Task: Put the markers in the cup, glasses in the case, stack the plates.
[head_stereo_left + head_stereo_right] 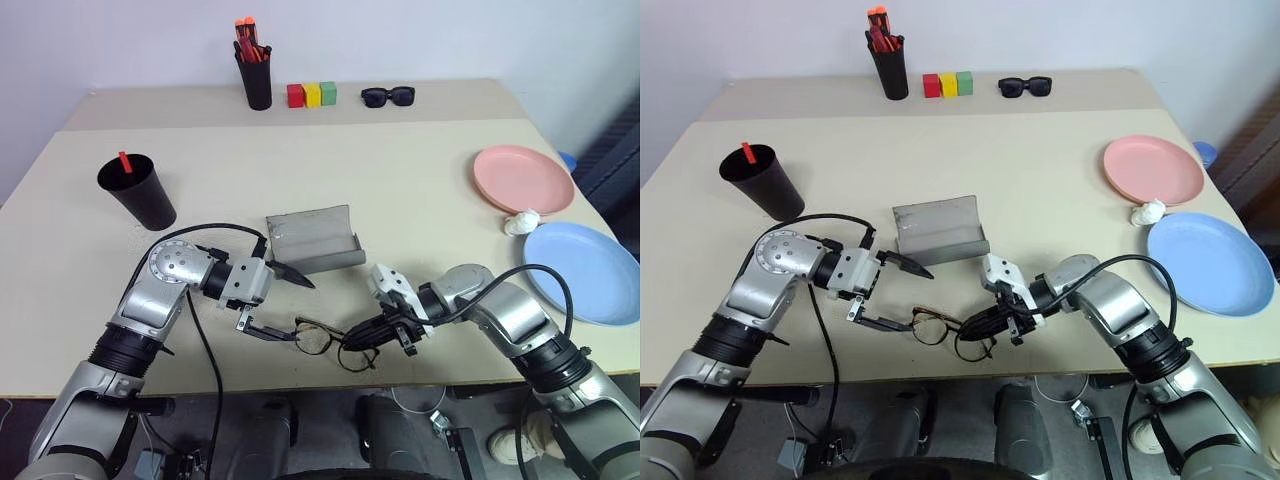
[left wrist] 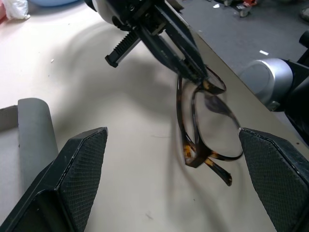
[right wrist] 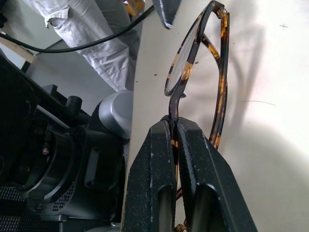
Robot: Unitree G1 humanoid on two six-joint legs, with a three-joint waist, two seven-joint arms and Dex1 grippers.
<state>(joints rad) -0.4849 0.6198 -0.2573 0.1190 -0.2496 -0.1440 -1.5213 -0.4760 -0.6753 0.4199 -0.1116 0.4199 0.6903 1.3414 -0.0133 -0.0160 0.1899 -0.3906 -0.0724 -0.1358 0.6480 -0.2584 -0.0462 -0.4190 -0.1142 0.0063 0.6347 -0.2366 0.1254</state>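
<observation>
Glasses (image 1: 335, 343) sit at the near edge of the table (image 1: 400, 190), tortoiseshell frame, pinched at one lens rim by the right gripper (image 1: 362, 338), whose two black fingers are pressed together on the frame; the right wrist view shows the rim sandwiched between the pads. Whether the glasses rest on the table or are slightly lifted, cannot tell. Left gripper (image 1: 280, 303) is spread wide, holding nothing, one finger pointing toward the case (image 1: 314, 240), the other low near the glasses' left end; contact with the frame can't be told. Case lies open, grey, just behind the two grippers, mid-table, nothing in it. Cup (image 1: 138, 192) stands upright at the table's left side, well apart from the grippers, with a red marker (image 1: 125, 161) sticking out of its top. Pink plate (image 1: 523, 179) and blue plate (image 1: 581, 272) lie side by side on the right, unstacked, pink farther back, blue nearer; a small white crumpled object (image 1: 521, 223) sits between them. Along the back edge: pen cup (image 1: 254, 74) with orange-red pens, three coloured blocks (image 1: 311, 95) in red, yellow, green, and black sunglasses (image 1: 388, 96).
</observation>
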